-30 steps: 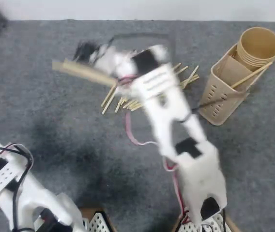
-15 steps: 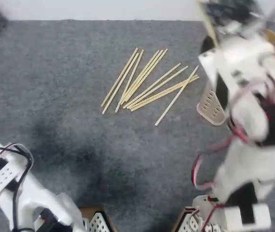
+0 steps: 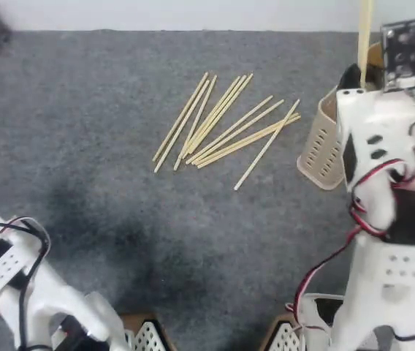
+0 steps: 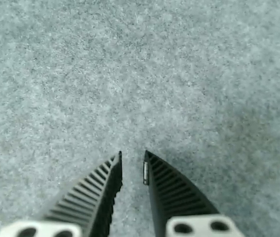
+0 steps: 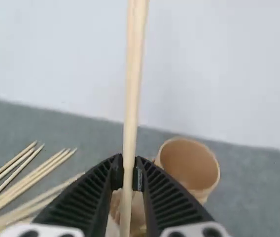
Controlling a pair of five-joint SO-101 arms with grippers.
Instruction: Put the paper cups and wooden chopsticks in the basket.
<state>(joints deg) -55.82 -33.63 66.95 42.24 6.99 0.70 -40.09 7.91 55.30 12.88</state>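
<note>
Wooden chopstick point(image 5: 132, 74) pinched upright in right pincer point(image 5: 128, 163) near basket point(image 3: 323, 150) holding paper cups point(image 5: 189, 163), loose chopsticks point(image 3: 222, 128) lying beside.

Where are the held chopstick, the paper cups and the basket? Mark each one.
held chopstick point(image 5: 132, 74), right wrist view, on the upper part of its shaft.
paper cups point(image 5: 187, 162), right wrist view, on the top cup's open mouth.
basket point(image 3: 320, 150), high view, on its slotted side wall.

White arms point(image 3: 383, 146) with red cables point(image 3: 353, 213) and black ribbed claws point(image 4: 132, 159).
</note>
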